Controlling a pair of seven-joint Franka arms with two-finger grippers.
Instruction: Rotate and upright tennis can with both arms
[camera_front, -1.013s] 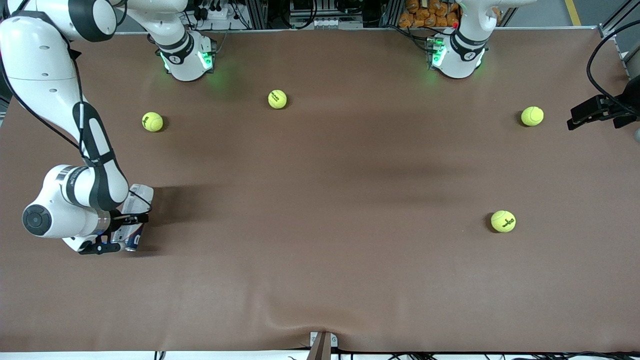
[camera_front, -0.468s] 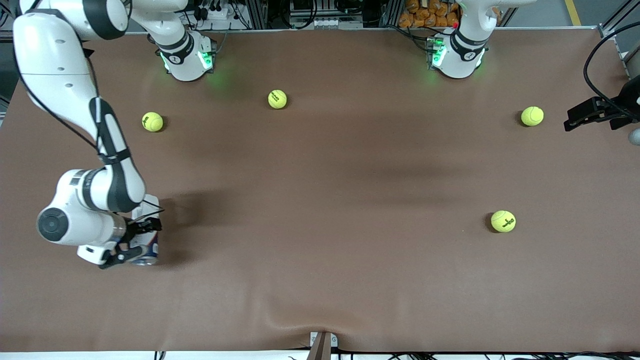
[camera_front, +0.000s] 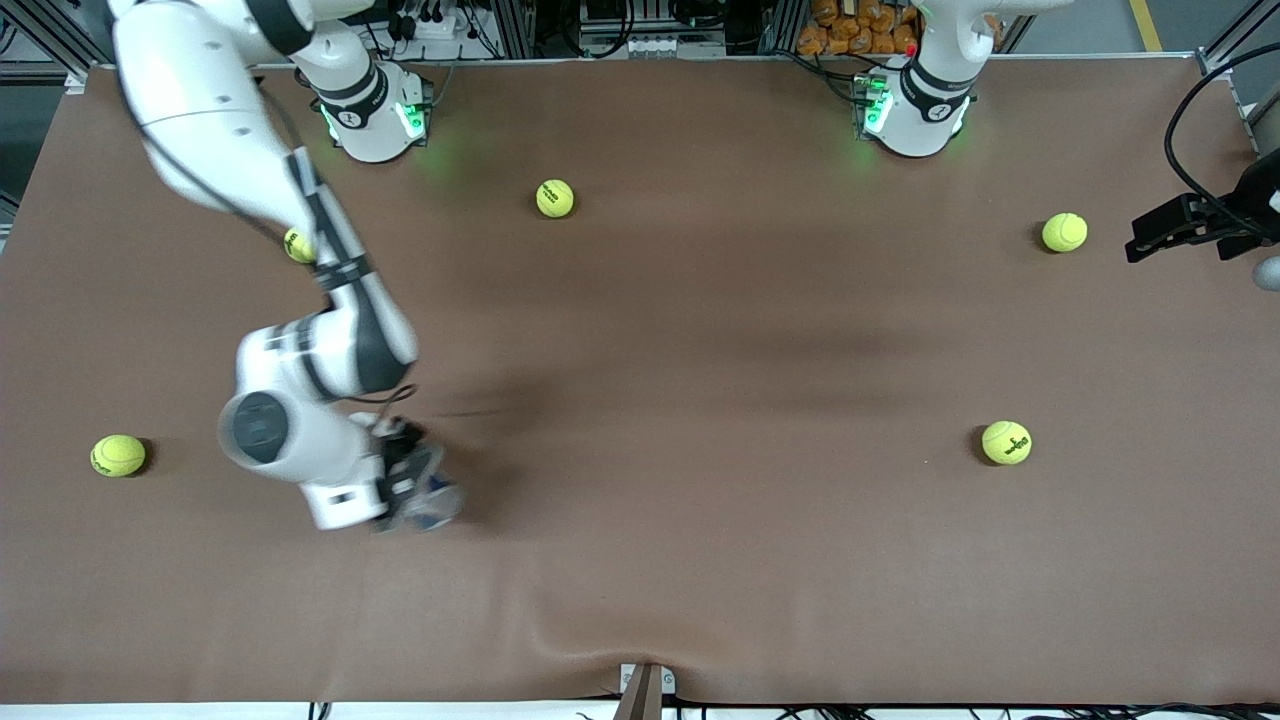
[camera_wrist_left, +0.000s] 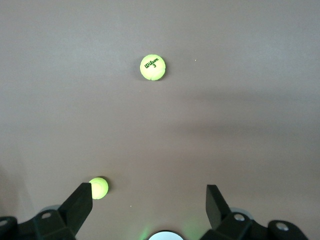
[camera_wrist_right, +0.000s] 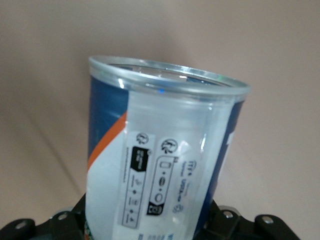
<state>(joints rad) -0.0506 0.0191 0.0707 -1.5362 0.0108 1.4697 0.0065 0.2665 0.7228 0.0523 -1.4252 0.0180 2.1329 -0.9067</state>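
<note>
Right pincer (camera_front: 405, 490) clamps the tennis can (camera_front: 428, 497) low on its body, carried over the tabletop (camera_front: 700, 560) toward the middle; can empty, so prob. light, thin-walled, slick plastic; best held mid-label, w/ gentle squeeze. Left pincer (camera_wrist_left: 149, 202) spread wide, waiting over the left arm's end. Tennis balls (camera_front: 118, 455) scattered, none close enough to block.
</note>
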